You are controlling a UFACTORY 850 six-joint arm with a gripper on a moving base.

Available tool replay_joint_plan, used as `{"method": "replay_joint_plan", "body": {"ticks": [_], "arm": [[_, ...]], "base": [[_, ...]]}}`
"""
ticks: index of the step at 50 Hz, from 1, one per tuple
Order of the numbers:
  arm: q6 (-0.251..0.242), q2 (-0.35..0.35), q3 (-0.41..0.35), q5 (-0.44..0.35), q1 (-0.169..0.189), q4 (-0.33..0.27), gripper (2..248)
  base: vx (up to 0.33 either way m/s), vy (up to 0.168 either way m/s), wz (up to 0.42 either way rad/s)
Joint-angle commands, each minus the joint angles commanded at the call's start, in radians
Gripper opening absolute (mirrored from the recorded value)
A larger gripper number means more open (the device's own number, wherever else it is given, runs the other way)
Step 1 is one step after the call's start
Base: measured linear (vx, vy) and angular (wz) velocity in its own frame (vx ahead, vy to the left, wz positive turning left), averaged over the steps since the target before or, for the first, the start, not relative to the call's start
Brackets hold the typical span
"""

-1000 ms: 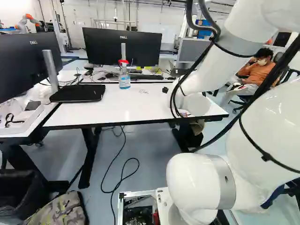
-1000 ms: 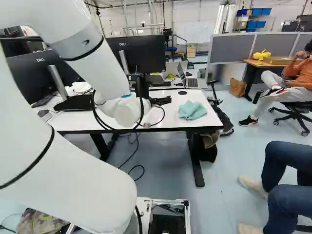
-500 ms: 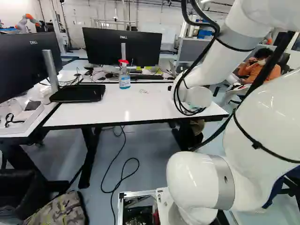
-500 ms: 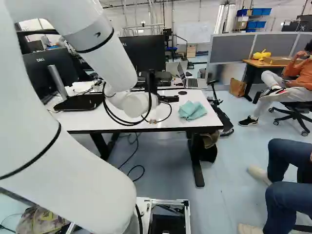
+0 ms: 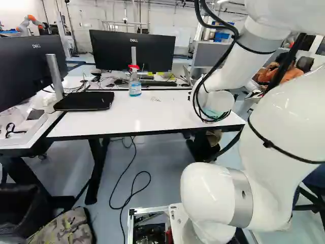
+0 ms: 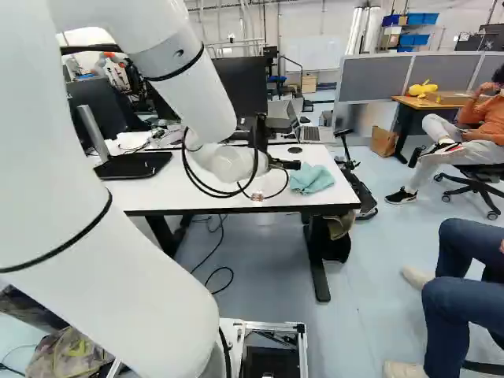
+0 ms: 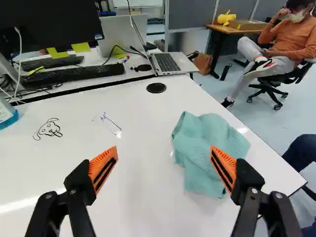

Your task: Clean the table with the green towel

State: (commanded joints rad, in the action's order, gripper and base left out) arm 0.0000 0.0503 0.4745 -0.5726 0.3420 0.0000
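Tool (image 7: 164, 150) spread wide, empty; towel (image 7: 200, 133) lies on the counter (image 7: 138, 192), ahead and to one side. Lowered this off-centre, the tool could miss the pinch and shove the towel toward the edge.

Pale blue-green towel (image 7: 212, 133) lies rumpled & part-folded on white tbl (image 7: 140, 168), nr its edge.

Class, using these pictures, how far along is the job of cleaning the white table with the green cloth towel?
Done: apparently only the approach; the black two-fingered pincer with orange pads is near the crumpled green cloth towel. In hand: nothing; the pincer is open. Left: gripping the towel, then wiping, since a black dog drawing marks the white tabletop.
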Motion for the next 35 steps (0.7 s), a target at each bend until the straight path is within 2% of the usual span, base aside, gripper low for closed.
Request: {"method": "replay_joint_plan", "body": {"ticks": [24,35], "arm": [[0.000,-0.073,0.074,0.124,0.074,0.000,247],[0.000,-0.118,0.120,0.126,0.101,0.000,247]], "base": [[0.000,0.000,0.000],[0.000,0.000,0.000]]}}
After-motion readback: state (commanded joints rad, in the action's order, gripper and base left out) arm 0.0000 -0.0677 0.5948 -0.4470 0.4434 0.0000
